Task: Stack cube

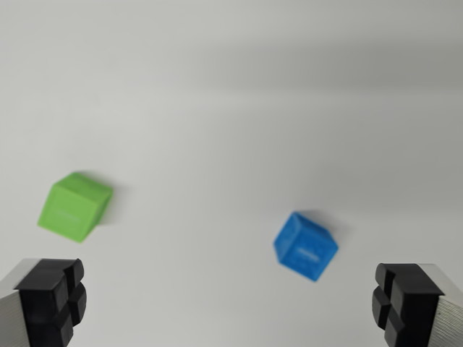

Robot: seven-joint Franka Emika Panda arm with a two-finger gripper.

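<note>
A green cube (74,206) lies on the white surface at the wrist view's left. A blue cube (305,246) lies apart from it toward the wrist view's right, turned at an angle. My gripper (228,303) is open, with its black fingertips (52,298) showing at the two bottom corners. Nothing is between them. Both cubes lie beyond the fingertips, the blue one nearer the right finger, the green one just above the left finger. The picture is somewhat blurred.
The cubes rest on a plain white tabletop (231,108) that fills the view. A soft grey shadow band runs across the upper part.
</note>
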